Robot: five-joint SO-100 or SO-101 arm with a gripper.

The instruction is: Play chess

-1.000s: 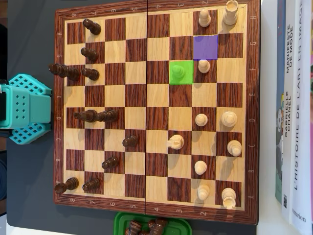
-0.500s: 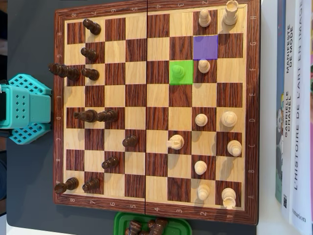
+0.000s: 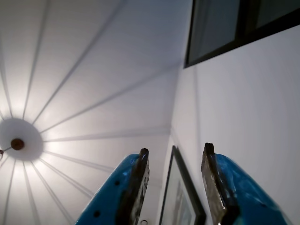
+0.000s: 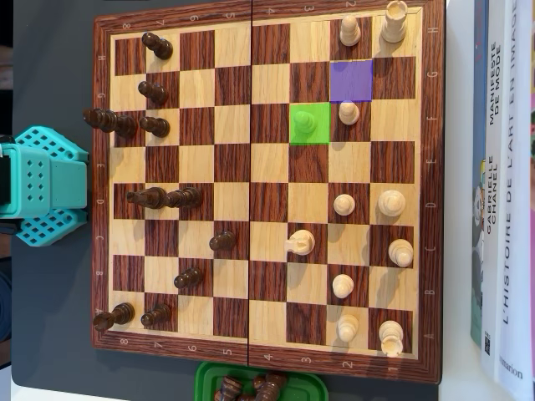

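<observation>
In the overhead view a wooden chessboard point(image 4: 267, 192) lies flat, dark pieces point(image 4: 155, 198) on its left half, light pieces point(image 4: 344, 205) on its right. One square is tinted green point(image 4: 310, 124) with a pawn on it; one square up and to its right, an empty square is tinted purple point(image 4: 351, 80). The arm's teal base point(image 4: 42, 184) stands left of the board; the gripper itself is out of the overhead view. In the wrist view my gripper point(image 3: 176, 152) points up at the ceiling, its blue jaws apart with nothing between them.
A green tray point(image 4: 259, 384) with captured dark pieces sits below the board. Books point(image 4: 501, 192) lie along the right edge. The wrist view shows a ceiling lamp point(image 3: 18, 144), a dark window frame point(image 3: 234, 28) and a framed picture point(image 3: 180, 197) on the wall.
</observation>
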